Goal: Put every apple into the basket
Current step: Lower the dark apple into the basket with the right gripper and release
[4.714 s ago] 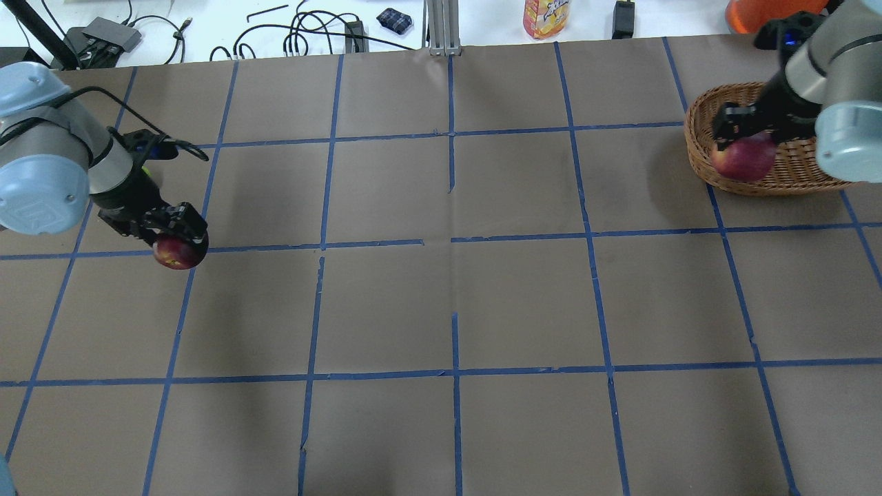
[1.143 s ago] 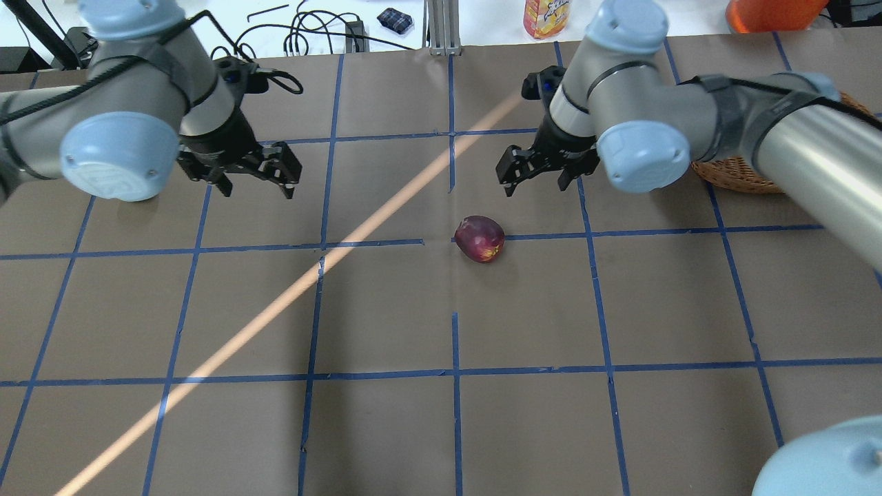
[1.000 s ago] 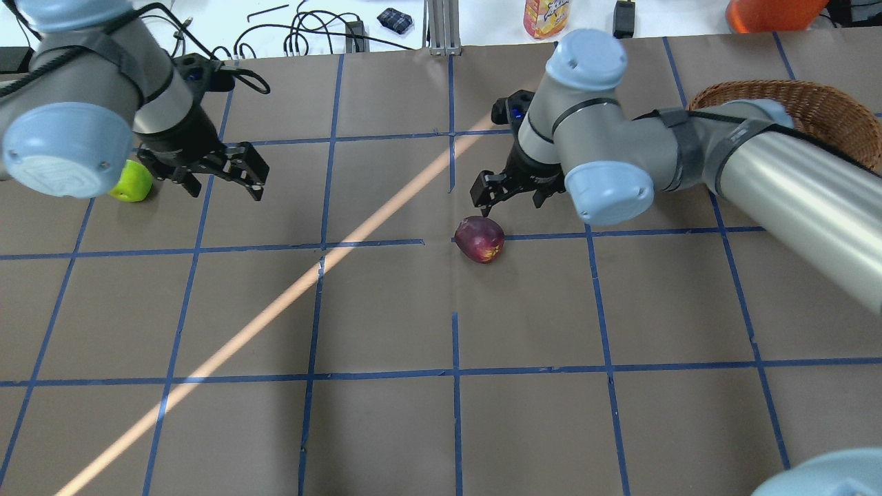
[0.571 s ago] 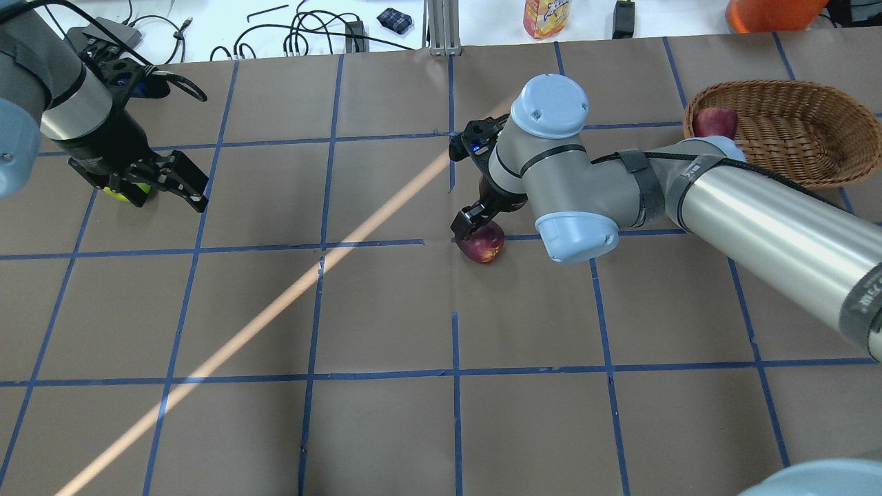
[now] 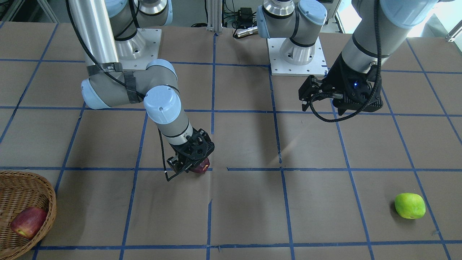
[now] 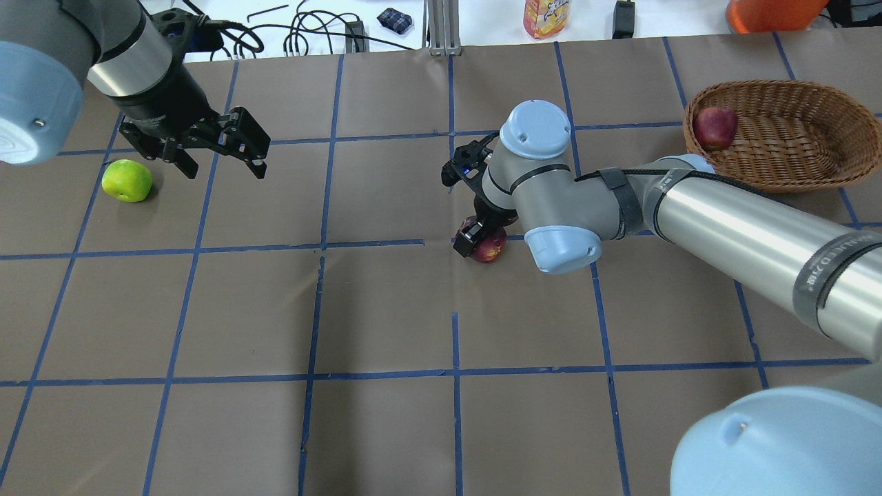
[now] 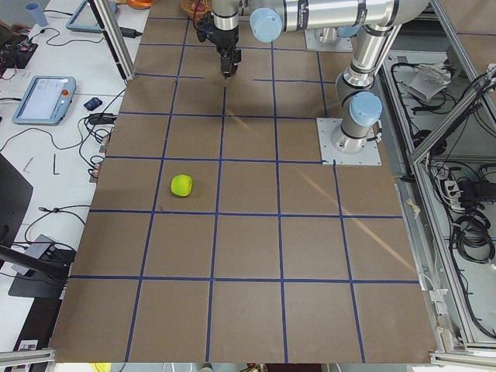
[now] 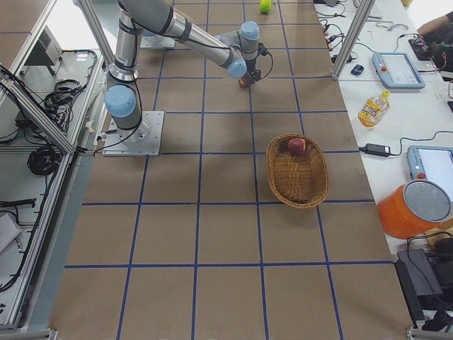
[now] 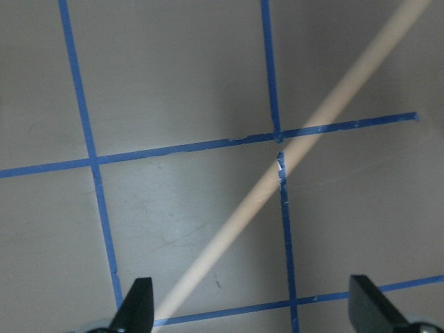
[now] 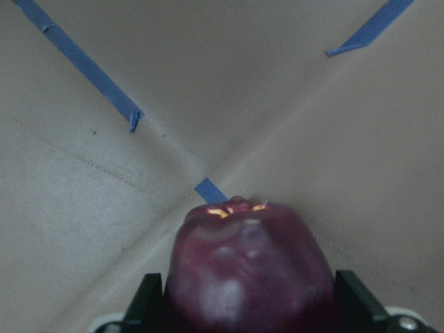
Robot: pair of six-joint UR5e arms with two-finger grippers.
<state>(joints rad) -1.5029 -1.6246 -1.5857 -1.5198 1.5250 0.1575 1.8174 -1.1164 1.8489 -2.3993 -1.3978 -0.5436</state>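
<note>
Apples lie in three separate spots. The maroon apple (image 6: 489, 249) sits on the table (image 6: 386, 310) near the middle, where two lines of blue tape (image 6: 372, 242) meet. The right gripper (image 6: 482, 241) is down over it. In the right wrist view the dark fruit (image 10: 246, 277) fills the whole gap, with one black finger (image 10: 146, 302) close at each flank. The jaws are spread about as wide as the fruit. Whether they press it or merely straddle it, I cannot tell, nor whether it has left the paper. The red apple (image 6: 715, 128) lies inside the basket (image 6: 792, 158), against the wall at the end nearer the table's middle. The basket stands at the table's far edge on the robot's right, well apart from the maroon apple. The green apple (image 6: 127, 180) rests alone on the brown paper, far over on the robot's left. The left gripper (image 6: 224, 169) hangs in the air near it, on the side toward the centre. It touches nothing, and its jaws are parted with bare table between them (image 9: 250, 305). A pale streak of light (image 9: 277, 180) crosses the paper below it. Cables (image 6: 303, 31) and a yellow bottle (image 6: 546, 17) lie on the white bench beyond the table.
</note>
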